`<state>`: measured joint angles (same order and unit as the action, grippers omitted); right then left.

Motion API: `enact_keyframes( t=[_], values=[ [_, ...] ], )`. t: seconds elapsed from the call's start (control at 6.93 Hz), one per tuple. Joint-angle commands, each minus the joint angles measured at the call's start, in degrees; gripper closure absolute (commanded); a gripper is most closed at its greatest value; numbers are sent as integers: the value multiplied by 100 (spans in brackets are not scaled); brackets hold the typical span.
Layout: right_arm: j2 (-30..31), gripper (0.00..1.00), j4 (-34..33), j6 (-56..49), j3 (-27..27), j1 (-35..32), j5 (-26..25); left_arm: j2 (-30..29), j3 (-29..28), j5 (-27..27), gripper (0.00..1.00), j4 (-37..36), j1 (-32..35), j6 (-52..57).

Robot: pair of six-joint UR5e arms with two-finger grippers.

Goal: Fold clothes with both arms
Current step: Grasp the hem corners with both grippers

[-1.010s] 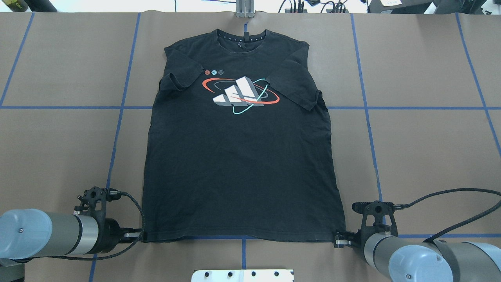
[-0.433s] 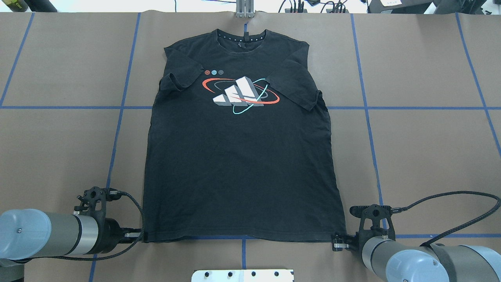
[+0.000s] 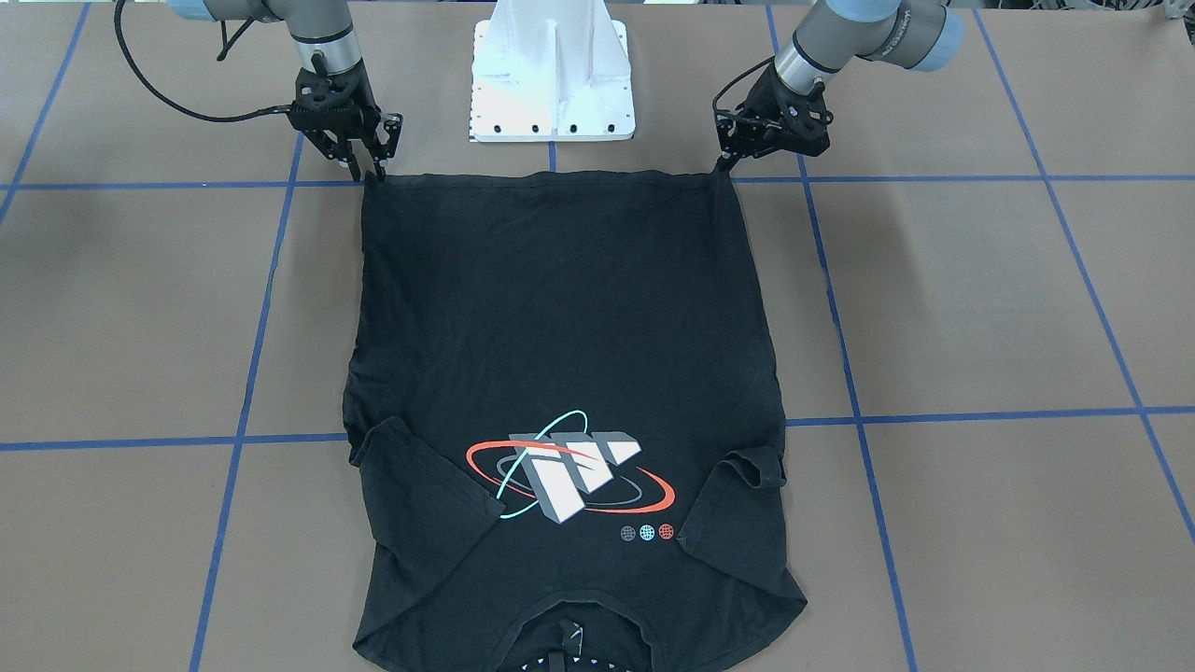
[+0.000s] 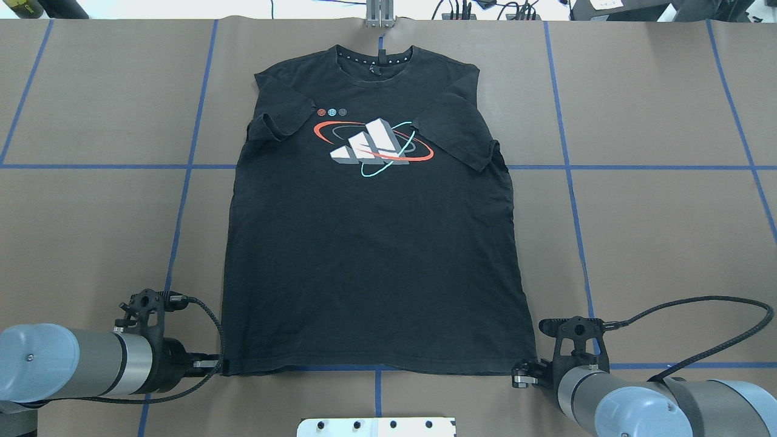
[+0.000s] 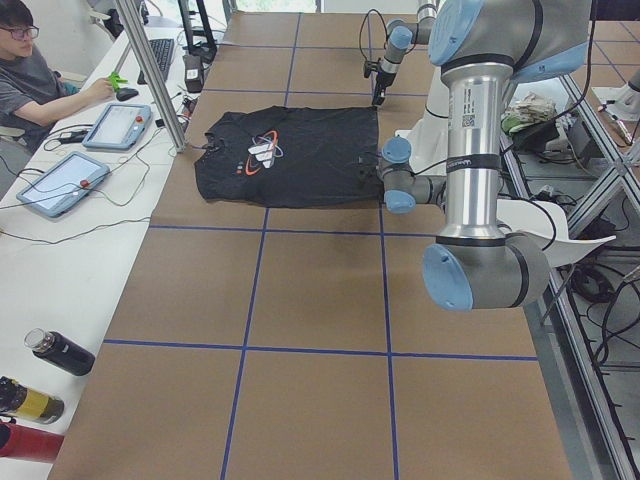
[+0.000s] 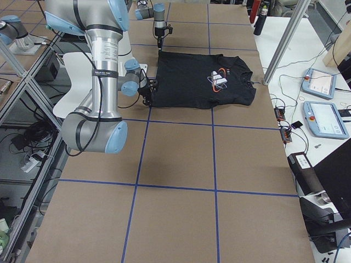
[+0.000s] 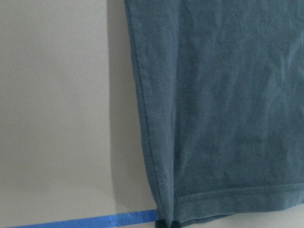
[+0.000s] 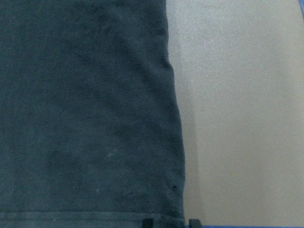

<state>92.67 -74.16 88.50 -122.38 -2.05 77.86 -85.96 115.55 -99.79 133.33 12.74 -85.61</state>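
The black short-sleeved T-shirt (image 4: 376,255) lies flat on the brown paper-covered desk (image 4: 668,230), its hem nearest the white pedestal base (image 3: 551,75). Both sleeves are turned in, and the lengthwise fold looks undone. Left of the base, the left pincer (image 4: 212,364) pinches a hem corner. Right of the base, the right pincer (image 4: 521,376) straddles the other corner, spread. A grey metal post (image 4: 379,15) stands beyond the collar, farthest from the base.

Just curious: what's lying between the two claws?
The bottom hem of the T-shirt runs straight across from the right claw to the left claw, one at each corner. The front-facing view shows it best.
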Motion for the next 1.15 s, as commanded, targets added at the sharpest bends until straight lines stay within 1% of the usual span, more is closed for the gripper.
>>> enact_keyframes(
  t=[0.0, 0.29, 0.43, 0.72, 0.87, 1.01],
  values=[
    [-30, 74, -2, 0, 4, -15, 1, 0, 3, 3, 100, 0, 0, 0],
    [-21, 73, -2, 0, 13, -15, 1, 0, 3, 3, 100, 0, 0, 0],
    [-21, 68, -2, 0, 39, -15, 1, 0, 3, 3, 100, 0, 0, 0],
    [-21, 69, -11, 0, 66, -15, 1, -26, 3, 3, 100, 0, 0, 0],
    [-30, 78, -11, 0, 66, -15, -8, -26, 3, 3, 100, 0, 0, 0],
    [-30, 100, -11, 18, 66, -15, -8, -26, 3, 3, 100, 0, 0, 0]
  ],
)
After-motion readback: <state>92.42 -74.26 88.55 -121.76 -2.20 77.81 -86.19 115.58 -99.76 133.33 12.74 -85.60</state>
